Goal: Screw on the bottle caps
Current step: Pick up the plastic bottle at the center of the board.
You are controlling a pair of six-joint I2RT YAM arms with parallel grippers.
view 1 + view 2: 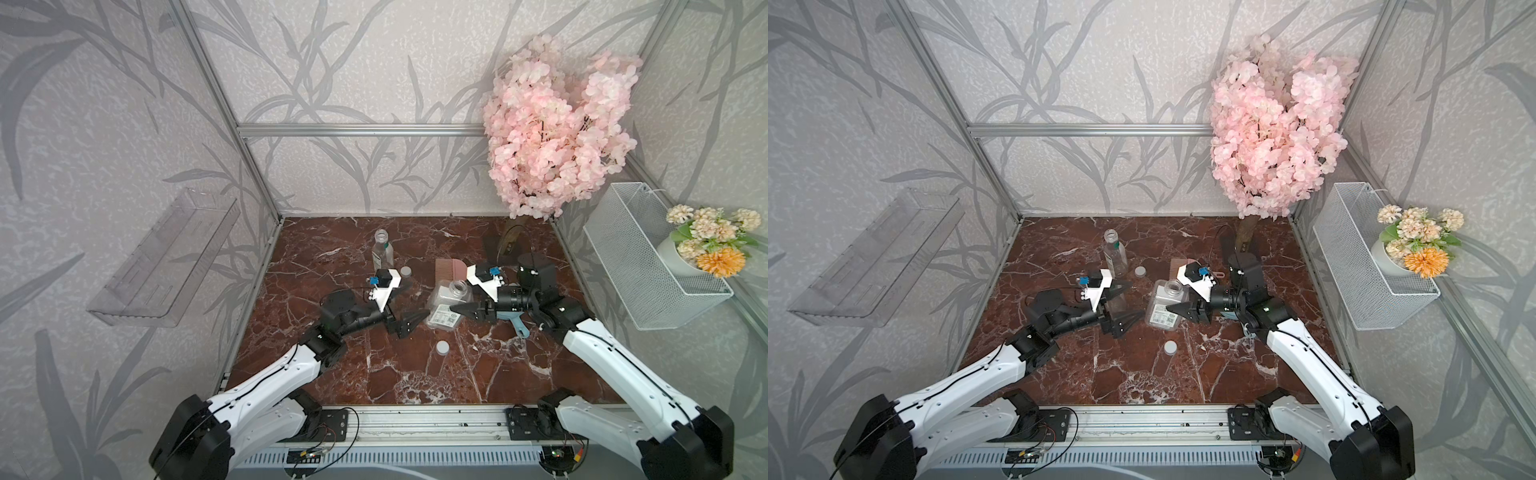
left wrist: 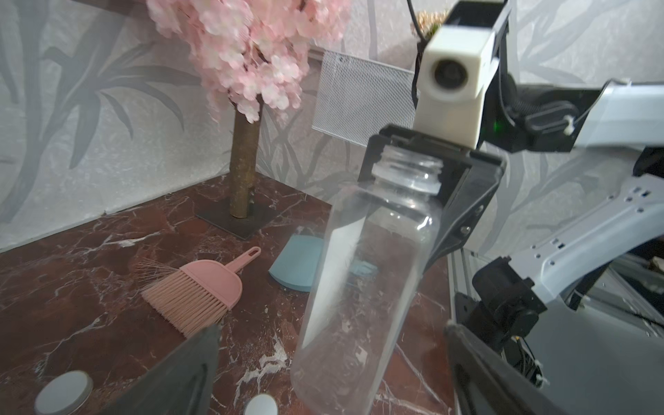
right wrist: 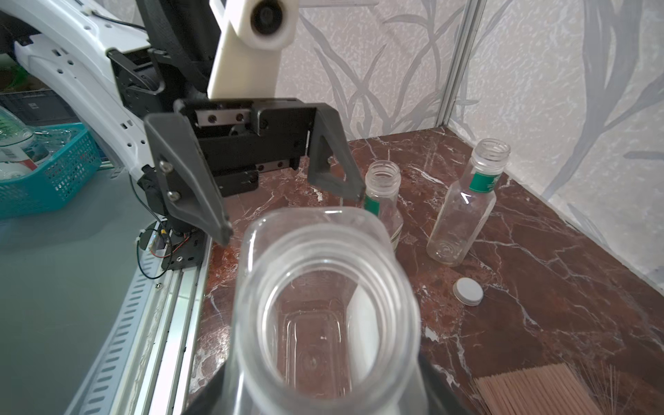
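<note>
Right end effector (image 1: 462, 308): you have it clamped on the neck end of the wide bottle (image 1: 449, 302). In the left wrist view its black fingers (image 2: 463, 201) sit against the bottle's shoulder.
Wide bottle: clear and uncapped, tilted with its mouth toward your right arm. Its white label faces up in both top views. It sits mid-desk, between your two arms. You cannot tell whether its base touches the desk (image 1: 332, 374).
Left end effector (image 1: 409, 305): spread wide and holding nothing, with its tips just beside the wide bottle and pointing at it.
Near round bottle (image 3: 382, 187): upright, uncapped and green-labelled, just beside the outer face of one left finger in the right wrist view. You cannot tell whether the two touch.
Far round bottle (image 1: 382, 249): upright and uncapped, toward the back of the desk, apart from both arms.
Back cap (image 1: 406, 271): flat on the desk, near the far round bottle.
Front cap (image 1: 443, 347): flat on the desk, on your side of the wide bottle and apart from it.
Pink brush (image 1: 451, 268): lying just behind the wide bottle.
Blue dustpan (image 2: 298, 266): near the brush, partly under your right arm.
Blossom tree (image 1: 557, 133): in the back right corner.
Wire basket (image 1: 648, 266): hung on the right wall.
</note>
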